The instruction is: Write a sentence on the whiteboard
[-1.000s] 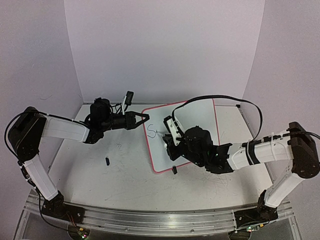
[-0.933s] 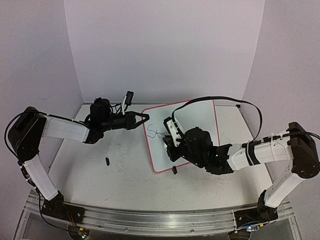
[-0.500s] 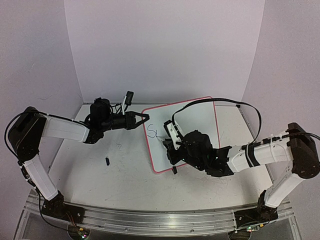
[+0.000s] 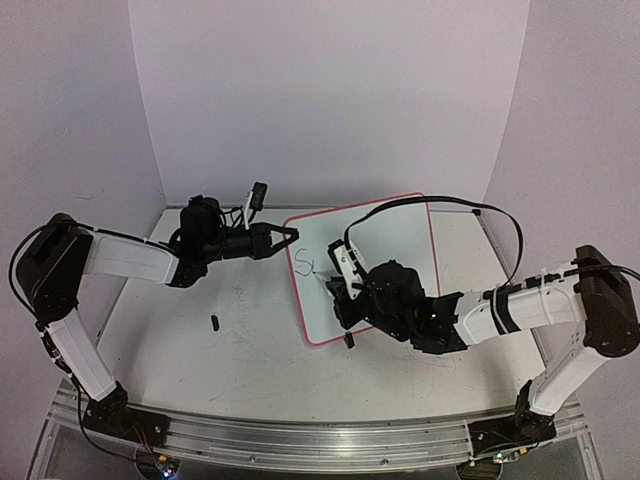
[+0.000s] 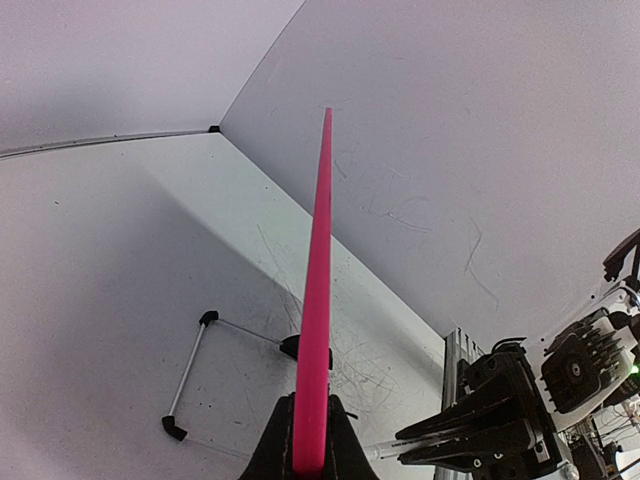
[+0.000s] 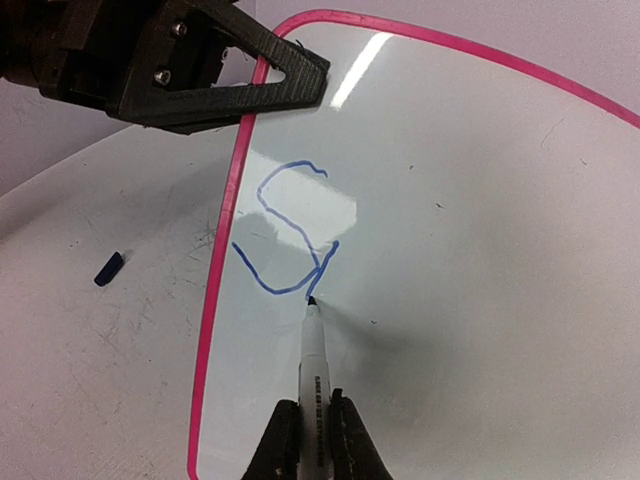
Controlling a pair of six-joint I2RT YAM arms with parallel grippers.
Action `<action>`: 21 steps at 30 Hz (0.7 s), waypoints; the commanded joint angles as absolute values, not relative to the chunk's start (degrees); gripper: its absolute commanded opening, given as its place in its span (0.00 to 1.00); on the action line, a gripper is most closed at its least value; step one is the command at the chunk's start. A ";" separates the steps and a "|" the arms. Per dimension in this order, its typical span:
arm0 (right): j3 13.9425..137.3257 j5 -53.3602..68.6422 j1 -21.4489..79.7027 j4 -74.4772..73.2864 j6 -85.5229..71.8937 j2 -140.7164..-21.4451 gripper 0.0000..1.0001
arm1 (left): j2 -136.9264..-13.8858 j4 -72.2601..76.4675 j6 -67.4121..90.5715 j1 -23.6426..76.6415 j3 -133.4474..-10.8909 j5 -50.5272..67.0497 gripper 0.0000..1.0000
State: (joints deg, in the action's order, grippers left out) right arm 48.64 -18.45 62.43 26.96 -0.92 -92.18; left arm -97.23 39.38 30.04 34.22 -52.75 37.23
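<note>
The whiteboard [image 4: 400, 235] with its pink rim stands tilted at mid-table. My left gripper [image 4: 290, 235] is shut on the board's left rim, which the left wrist view shows edge-on [image 5: 320, 280] between the fingers [image 5: 309, 450]. My right gripper [image 6: 311, 430] is shut on a white marker [image 6: 313, 365] whose tip touches the board surface [image 6: 470, 260]. Of the sentence, a blue "S" and one short stroke beside it [image 6: 273, 291] show. In the top view the right gripper [image 4: 342, 288] hangs over the board's lower left, right of the "S" [image 4: 302, 262].
A dark marker cap [image 4: 214, 322] lies on the scuffed tabletop left of the board. A black clip foot [image 4: 349, 340] sits at the board's near edge. A thin wire stand [image 5: 190, 375] lies behind the board. The right arm's cable [image 4: 440, 200] arches over the board's far edge.
My right gripper has shifted slightly toward me with the marker, beside the "S". The left arm and the board have not moved.
</note>
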 commanded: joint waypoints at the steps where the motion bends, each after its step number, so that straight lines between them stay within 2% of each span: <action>1: 51.15 -21.19 61.66 28.29 -0.62 -93.28 0.00 | -96.50 36.23 27.92 35.69 -52.97 37.92 0.00; 21: 53.79 -22.24 60.05 28.72 -0.52 -94.78 0.00 | -96.61 36.27 27.95 35.78 -52.97 38.01 0.00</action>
State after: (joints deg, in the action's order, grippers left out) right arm 51.65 -19.61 61.24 28.11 -0.64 -93.12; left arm -97.23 39.28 30.04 34.22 -52.75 37.18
